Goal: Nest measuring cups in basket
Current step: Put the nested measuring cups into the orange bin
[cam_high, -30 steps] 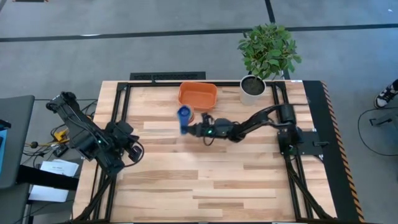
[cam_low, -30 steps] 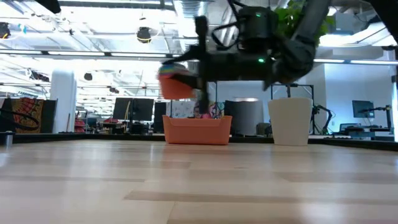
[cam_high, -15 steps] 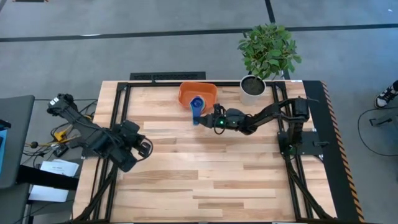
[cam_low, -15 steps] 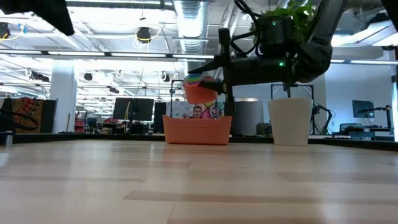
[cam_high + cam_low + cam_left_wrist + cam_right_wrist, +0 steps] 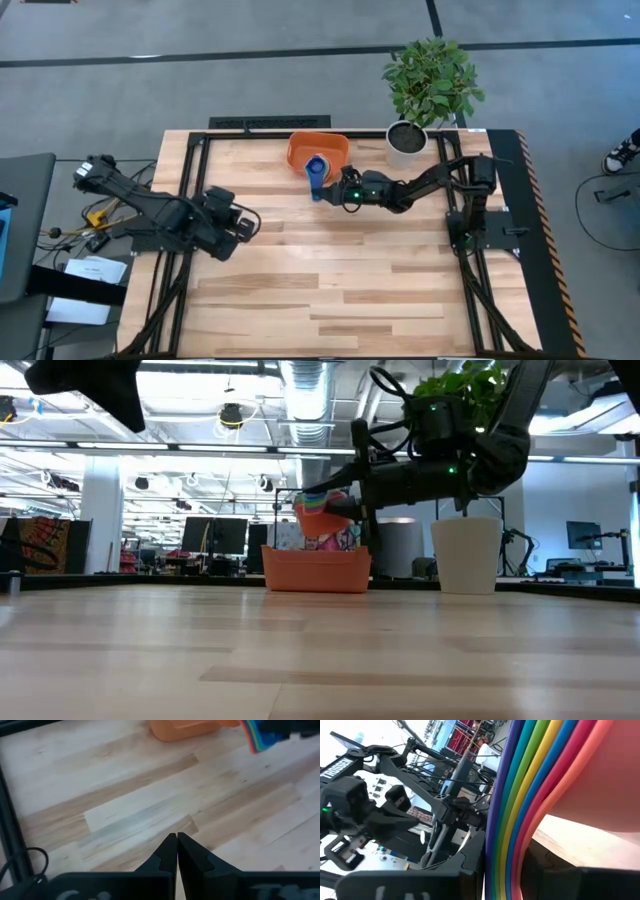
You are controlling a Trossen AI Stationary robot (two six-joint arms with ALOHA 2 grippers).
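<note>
Cups: measuring cups (image 5: 318, 172) nested into one rainbow stack, held above the front rim of the basket (image 5: 318, 150), not yet inside.
Right gripper (image 5: 330, 185): clamped on the stack's handles, at the basket's near edge.
Left gripper (image 5: 177, 851): fingers together, idle over bare table (image 5: 350, 290), well apart.
Done: nesting, carry.
Left: lower stack into basket, release.
</note>
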